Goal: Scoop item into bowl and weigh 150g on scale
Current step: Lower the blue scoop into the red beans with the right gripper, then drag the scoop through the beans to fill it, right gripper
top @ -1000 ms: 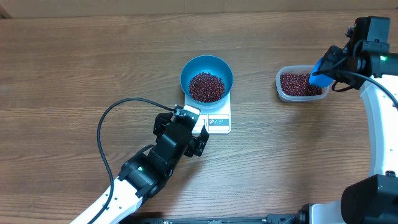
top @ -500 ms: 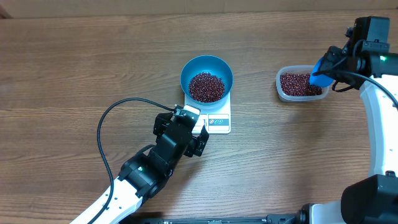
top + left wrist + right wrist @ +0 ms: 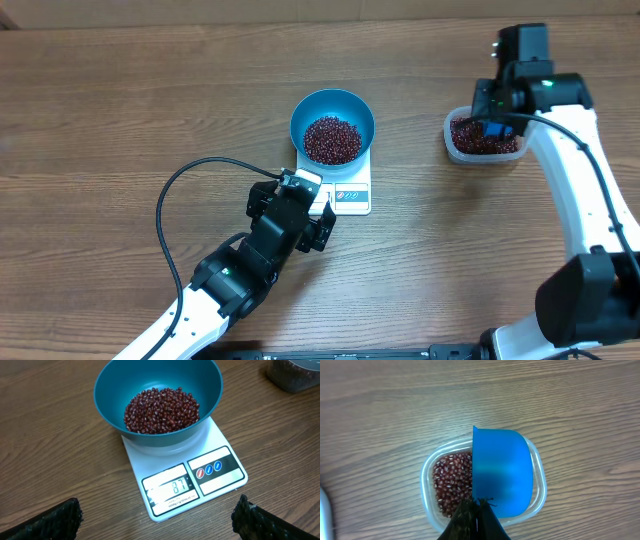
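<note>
The blue bowl [image 3: 332, 112] stands on the white scale [image 3: 350, 193] with a heap of red-brown beans [image 3: 161, 410] in it. The scale's display [image 3: 172, 487] reads 87. My left gripper [image 3: 157, 512] hovers open just in front of the scale [image 3: 220, 467], nothing between its fingers [image 3: 55, 522]. My right gripper [image 3: 480, 506] is shut on a small blue scoop [image 3: 502, 472], which it holds over the clear tub [image 3: 424, 485]. More beans [image 3: 451, 485] lie in the tub. Whether the scoop touches them is hidden.
The tub [image 3: 452, 150] sits at the table's right, about a bowl's width from the scale. A black cable [image 3: 170, 200] loops off the left arm over the wood table. The right arm [image 3: 570, 190] reaches in from the front right.
My right arm has swung left, carrying the scoop from the tub's right edge to above the tub. The left arm, bowl and scale have not moved.
</note>
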